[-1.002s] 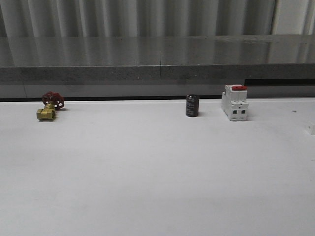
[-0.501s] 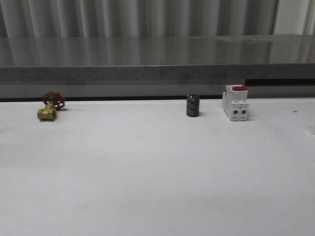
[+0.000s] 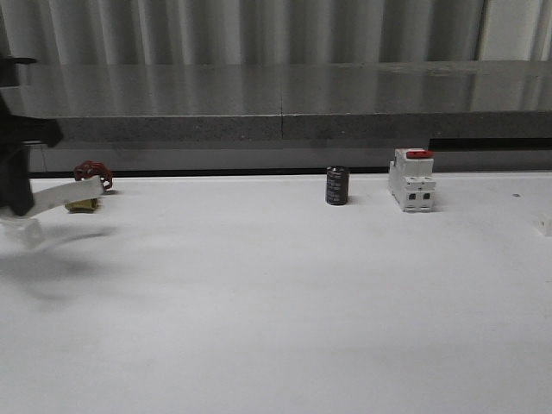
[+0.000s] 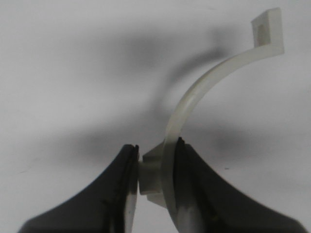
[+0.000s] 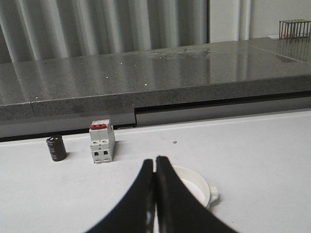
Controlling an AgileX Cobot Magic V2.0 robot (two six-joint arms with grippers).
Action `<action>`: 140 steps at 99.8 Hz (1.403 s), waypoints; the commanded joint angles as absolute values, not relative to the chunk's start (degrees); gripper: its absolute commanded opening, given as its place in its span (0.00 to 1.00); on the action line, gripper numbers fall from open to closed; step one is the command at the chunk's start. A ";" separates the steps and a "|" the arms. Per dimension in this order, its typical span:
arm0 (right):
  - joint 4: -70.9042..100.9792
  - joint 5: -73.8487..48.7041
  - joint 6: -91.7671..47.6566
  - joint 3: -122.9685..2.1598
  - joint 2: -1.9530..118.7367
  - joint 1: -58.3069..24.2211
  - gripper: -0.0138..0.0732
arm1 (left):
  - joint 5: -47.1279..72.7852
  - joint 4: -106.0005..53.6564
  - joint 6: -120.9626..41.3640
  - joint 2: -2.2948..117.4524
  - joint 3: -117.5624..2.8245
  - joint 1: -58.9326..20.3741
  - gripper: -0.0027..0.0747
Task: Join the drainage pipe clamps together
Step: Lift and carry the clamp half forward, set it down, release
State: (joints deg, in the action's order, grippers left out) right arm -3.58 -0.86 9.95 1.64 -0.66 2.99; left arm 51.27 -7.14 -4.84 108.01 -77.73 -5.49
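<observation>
One drainage pipe clamp, a white half-ring with a flat end tab, is held off the white table. My left gripper is shut on the clamp's outer lug and band. In the front view this arm stands at the far left, with my left gripper holding the clamp in front of the valve. A second clamp lies flat on the table just beyond my right gripper. That gripper's fingers are pressed together with nothing between them. A small white piece shows at the table's right edge.
A white switch with a red top and a black cylinder stand at the table's back. A brass valve with a red handwheel sits at the back left, partly covered by the held clamp. A grey ledge runs behind the table.
My left arm has come into the front view from the left, carrying the clamp in front of the valve. The switch and the cylinder have not moved.
</observation>
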 commanded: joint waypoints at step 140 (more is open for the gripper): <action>-4.09 3.68 9.81 0.50 -1.71 3.22 0.08 | 38.61 -4.24 11.70 112.60 -79.44 -26.58 0.18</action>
State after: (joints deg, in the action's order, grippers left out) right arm -3.58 -0.86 9.95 1.64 -0.66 2.99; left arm 40.20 -4.14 11.13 115.29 -77.88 -26.01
